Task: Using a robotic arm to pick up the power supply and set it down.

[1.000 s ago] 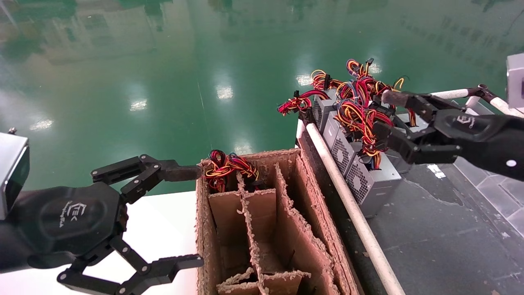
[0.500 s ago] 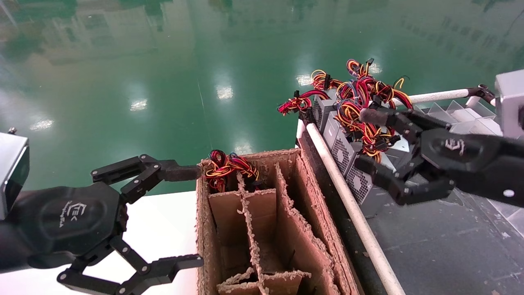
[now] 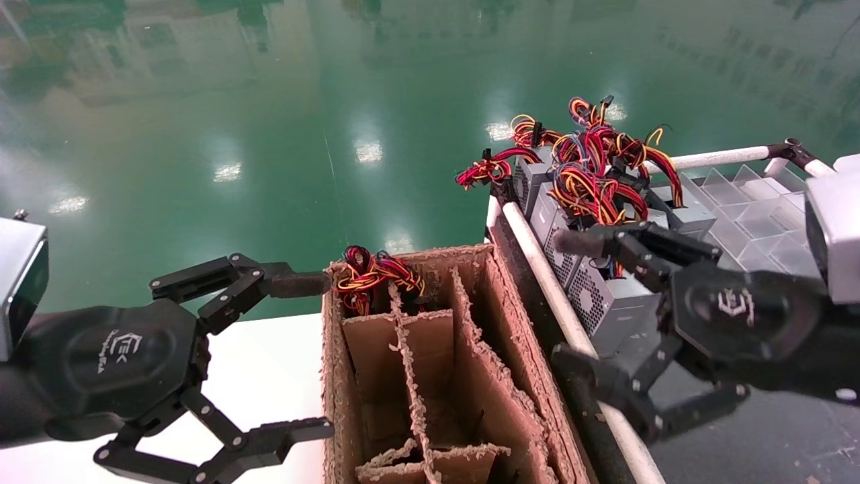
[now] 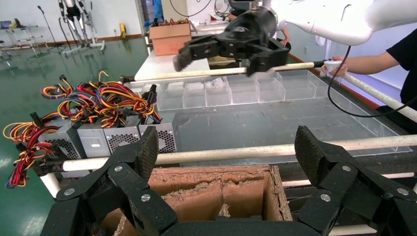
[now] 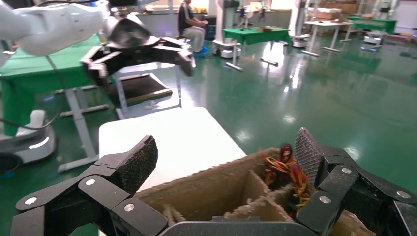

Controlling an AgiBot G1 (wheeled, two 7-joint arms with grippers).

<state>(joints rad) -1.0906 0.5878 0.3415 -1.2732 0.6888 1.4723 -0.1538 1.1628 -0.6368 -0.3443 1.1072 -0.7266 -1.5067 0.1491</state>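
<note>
Several grey power supply boxes (image 3: 608, 306) with honeycomb vents stand in a row on the dark tray, their red, yellow and orange wires (image 3: 591, 168) bunched on top; the left wrist view shows the boxes (image 4: 123, 135) too. My right gripper (image 3: 570, 301) is open and empty. It hovers over the white rail between the nearest power supply and the cardboard box (image 3: 430, 376), and its white robotic arm (image 4: 339, 19) shows in the left wrist view. My left gripper (image 3: 306, 356) is open and empty beside the box's left wall. A wire bundle (image 3: 373, 269) sticks out of the box's far compartment.
The cardboard box has frayed dividers (image 3: 410, 396) and stands on a white table (image 3: 269, 363). A white pipe rail (image 3: 578, 343) edges the dark tray. Clear plastic bins (image 3: 746, 208) line its far right. Green floor lies beyond.
My right gripper has moved from above the wires of the row, back toward me and leftward over the rail, staying open and empty. The left gripper has not moved.
</note>
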